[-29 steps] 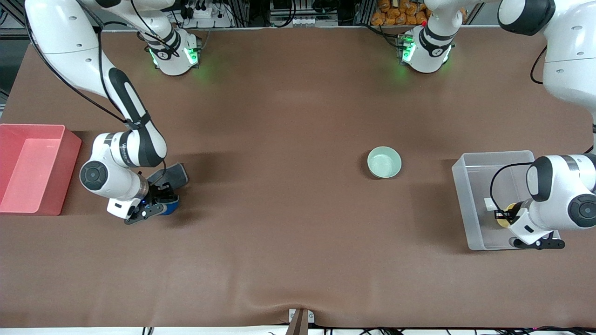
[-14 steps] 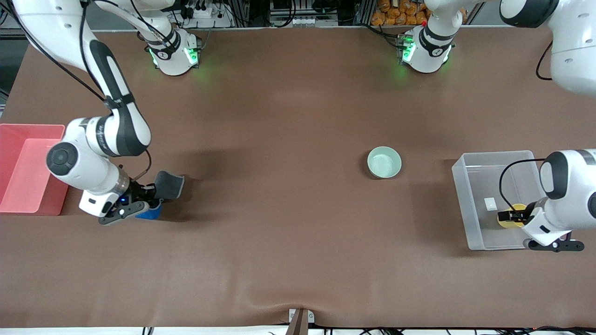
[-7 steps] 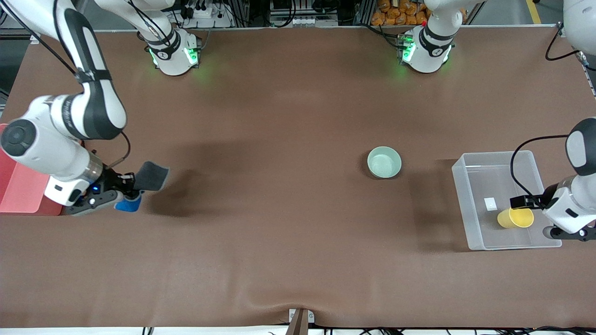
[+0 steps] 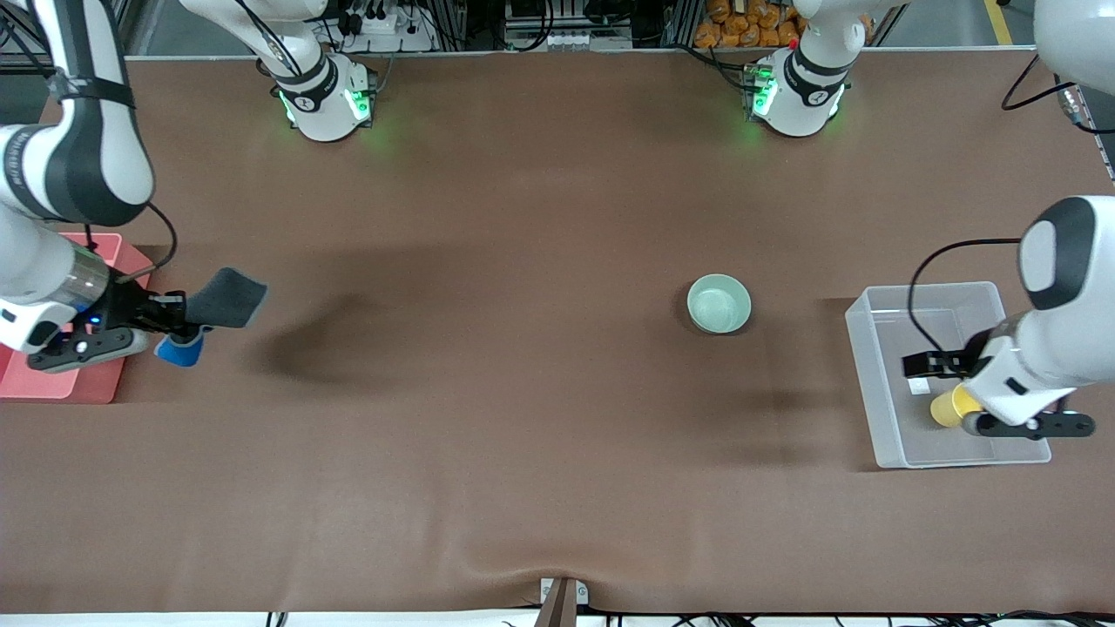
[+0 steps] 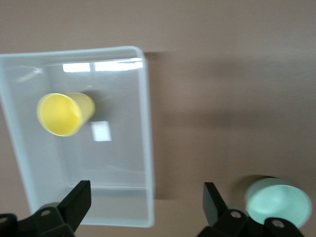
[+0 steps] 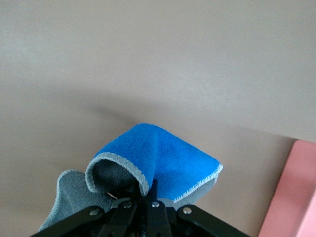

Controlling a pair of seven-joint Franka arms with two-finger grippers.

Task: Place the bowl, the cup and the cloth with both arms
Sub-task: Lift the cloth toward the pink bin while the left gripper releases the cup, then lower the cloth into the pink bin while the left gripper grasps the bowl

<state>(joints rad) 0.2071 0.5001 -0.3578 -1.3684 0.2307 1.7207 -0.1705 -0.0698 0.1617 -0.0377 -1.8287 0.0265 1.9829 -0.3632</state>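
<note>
Cup: standing upright in the clear bin, at 3 o'clock on the table; placed, by the look of it
Left end effector: fingers apart, empty, over that bin
Bowl: upright on the table, untouched, toward 9 o'clock of the clear bin; judged the step left
Cloth: hanging, blue side showing, beside the red bin at 9 o'clock
Right end effector: clamped on the cloth, drop into the red bin pending
</note>
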